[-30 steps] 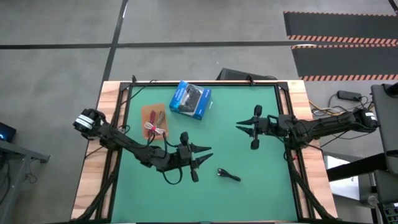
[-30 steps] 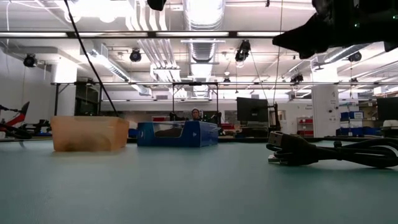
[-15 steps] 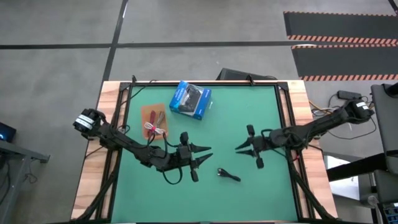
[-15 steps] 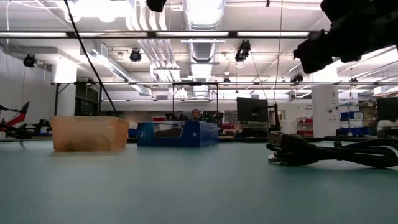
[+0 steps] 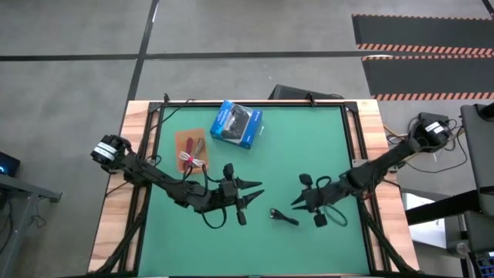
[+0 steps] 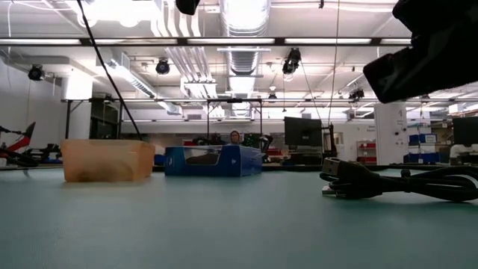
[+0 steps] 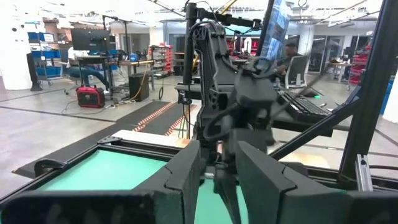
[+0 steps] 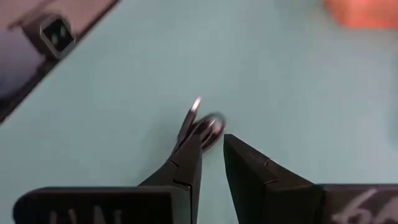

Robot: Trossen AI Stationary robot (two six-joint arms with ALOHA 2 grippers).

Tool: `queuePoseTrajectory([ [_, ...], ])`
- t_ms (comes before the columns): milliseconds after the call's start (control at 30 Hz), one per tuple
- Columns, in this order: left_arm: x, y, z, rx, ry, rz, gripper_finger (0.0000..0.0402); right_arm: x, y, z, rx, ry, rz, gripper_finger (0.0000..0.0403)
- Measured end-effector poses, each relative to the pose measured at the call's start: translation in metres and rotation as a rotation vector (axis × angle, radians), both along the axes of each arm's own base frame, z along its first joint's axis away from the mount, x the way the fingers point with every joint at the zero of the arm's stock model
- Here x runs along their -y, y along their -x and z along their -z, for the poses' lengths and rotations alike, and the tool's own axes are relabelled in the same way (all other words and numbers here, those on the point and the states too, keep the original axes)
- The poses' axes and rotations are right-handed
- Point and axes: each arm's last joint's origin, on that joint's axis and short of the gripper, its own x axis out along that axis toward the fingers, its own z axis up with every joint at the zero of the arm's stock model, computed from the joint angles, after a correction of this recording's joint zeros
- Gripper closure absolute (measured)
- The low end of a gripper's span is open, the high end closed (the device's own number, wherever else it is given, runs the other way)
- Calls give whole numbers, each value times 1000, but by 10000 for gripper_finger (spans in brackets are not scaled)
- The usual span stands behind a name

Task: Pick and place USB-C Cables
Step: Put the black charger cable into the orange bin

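A black USB-C cable [image 5: 284, 218] lies flat on the green mat near the table's near edge; it also shows in the low view [image 6: 396, 183]. My right gripper [image 5: 296, 207] hovers just above and to the right of it, open with a narrow gap. In the right wrist view the cable's coiled end [image 8: 200, 123] lies just past my right gripper [image 8: 211, 140]. A white cable with a red tie and a dark red cable lie in the flat brown tray [image 5: 179, 144]. My left gripper [image 5: 258, 188] waits mid-table, open narrowly, to the left of the black cable.
A blue box with a black picture [image 5: 237, 123] lies beyond the tray toward the far edge [image 6: 213, 161]. The tray [image 6: 108, 161] sits at the far left of the mat. In the left wrist view the right arm [image 7: 236, 93] stands ahead. Bare mat surrounds the black cable.
My right gripper has swung from the right middle of the mat toward the near edge, coming down close to the black cable. The cable has stayed where it lay.
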Motion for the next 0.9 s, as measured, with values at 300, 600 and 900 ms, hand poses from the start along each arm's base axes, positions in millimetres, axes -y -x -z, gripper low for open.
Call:
queuePoseTrajectory([
  [300, 0, 0, 0, 0, 0, 0, 313, -27, -15, 8, -254, 53, -6, 344],
  [600, 0, 0, 0, -1, 0, 1, 313, -36, -28, 24, -356, 34, 57, 315],
  [900, 0, 0, 0, -1, -1, 5, 313, -39, -31, 31, -395, -2, 99, 222],
])
